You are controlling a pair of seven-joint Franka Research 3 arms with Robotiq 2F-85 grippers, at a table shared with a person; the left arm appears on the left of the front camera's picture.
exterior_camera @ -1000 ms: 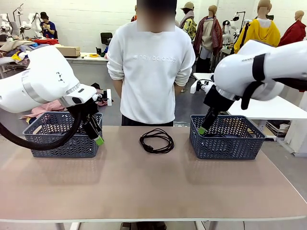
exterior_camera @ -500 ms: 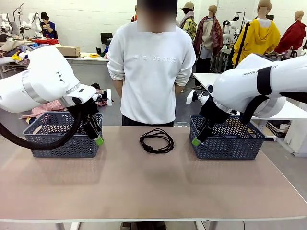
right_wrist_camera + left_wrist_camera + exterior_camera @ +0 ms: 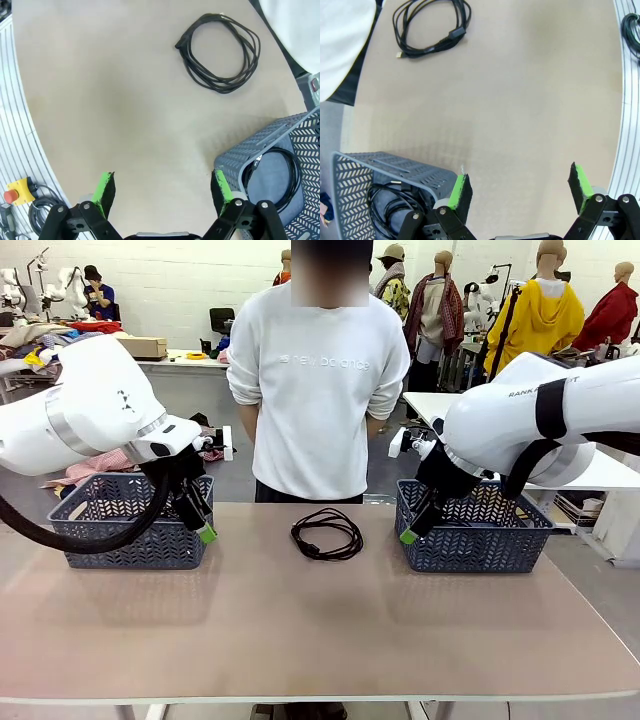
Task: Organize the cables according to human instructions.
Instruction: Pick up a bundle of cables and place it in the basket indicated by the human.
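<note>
While one coiled black cable (image 3: pixel 326 534) lies on the tan table (image 3: pixel 300 630) between the two grey baskets, in front of the person (image 3: pixel 318 380), another coil (image 3: pixel 387 207) sits inside the left basket (image 3: pixel 130 525) and another (image 3: pixel 277 175) in the right basket (image 3: pixel 475 530). Both the left gripper (image 3: pixel 520 192) and the right gripper (image 3: pixel 162 192) hover with jaws spread wide, holding nothing.

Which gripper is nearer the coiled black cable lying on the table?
Right gripper, though only slightly: it hangs beside the right basket's near corner. The coiled black cable lies mid-table; the left gripper hangs by the left basket.
</note>
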